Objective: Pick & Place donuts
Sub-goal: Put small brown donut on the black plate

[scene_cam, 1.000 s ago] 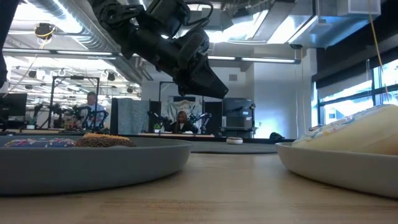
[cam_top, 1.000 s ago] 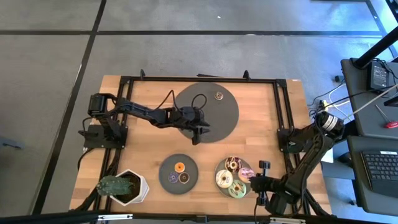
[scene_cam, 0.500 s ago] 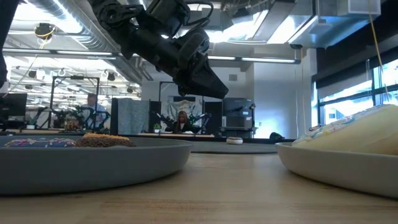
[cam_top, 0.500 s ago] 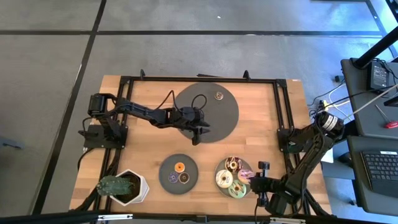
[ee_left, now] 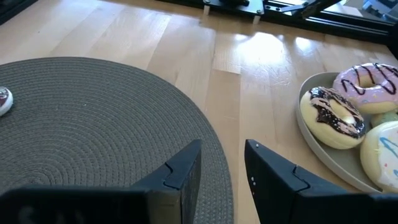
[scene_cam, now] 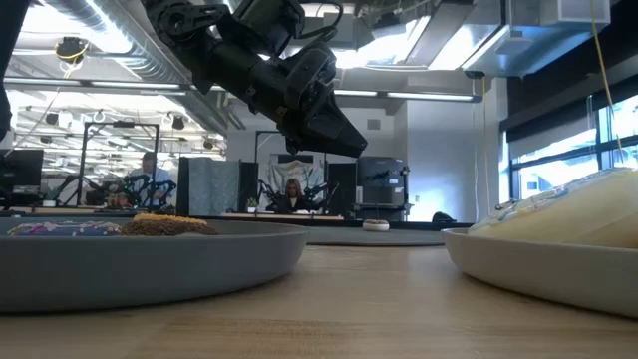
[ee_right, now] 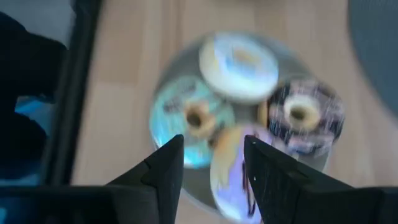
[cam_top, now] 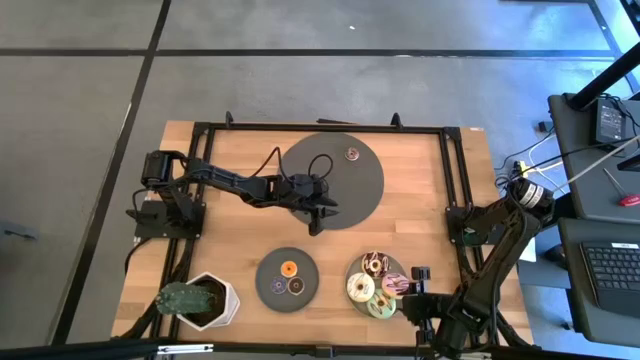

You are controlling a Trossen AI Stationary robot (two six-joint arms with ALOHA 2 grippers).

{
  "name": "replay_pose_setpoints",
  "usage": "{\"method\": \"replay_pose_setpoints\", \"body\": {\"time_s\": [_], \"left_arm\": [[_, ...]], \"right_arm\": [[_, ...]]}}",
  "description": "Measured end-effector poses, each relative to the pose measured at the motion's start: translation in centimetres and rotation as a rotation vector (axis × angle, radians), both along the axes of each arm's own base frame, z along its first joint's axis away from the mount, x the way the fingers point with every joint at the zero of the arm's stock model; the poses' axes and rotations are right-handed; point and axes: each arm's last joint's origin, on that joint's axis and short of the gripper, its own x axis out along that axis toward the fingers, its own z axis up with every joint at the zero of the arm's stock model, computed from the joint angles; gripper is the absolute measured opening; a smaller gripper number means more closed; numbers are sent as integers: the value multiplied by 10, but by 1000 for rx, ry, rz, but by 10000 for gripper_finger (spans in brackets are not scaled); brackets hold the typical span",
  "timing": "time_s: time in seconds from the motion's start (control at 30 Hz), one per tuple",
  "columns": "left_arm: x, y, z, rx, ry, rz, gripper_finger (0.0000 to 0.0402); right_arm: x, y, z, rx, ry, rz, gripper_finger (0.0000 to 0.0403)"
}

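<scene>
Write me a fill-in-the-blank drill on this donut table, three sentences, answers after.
1. The round grey plate nearest the right gripper holds ____ large iced toy donuts.
2. The smaller dark grey plate holds ____ mini toy donuts.
3. The left gripper hangs at the edge of the large round woven grey ____.

Answers: four; three; mat

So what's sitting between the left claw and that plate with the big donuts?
Nothing but bare wood. In the high view the left claw hangs over the round mat's edge, and only tabletop separates it from the plate holding the donuts.
</scene>
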Motion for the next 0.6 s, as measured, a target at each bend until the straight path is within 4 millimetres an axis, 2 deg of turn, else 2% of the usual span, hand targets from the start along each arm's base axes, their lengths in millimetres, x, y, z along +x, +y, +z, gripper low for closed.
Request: {"method": "replay_pose_setpoints", "body": {"time_s": [0.1, 0.2, 0.43, 0.6], "left_arm": [[0, 0, 0, 0, 0, 0, 120], [0, 0, 0, -1, 0, -2, 119], [1, -3, 2, -19, -23, 2, 116], [3, -2, 5, -51, -61, 22, 116]], "right_arm": [[4, 4, 13, -28, -60, 22, 170], [4, 0, 15, -63, -53, -3, 170], [7, -34, 13, -213, 28, -224, 170], [5, -46, 13, -386, -28, -220, 170]]}}
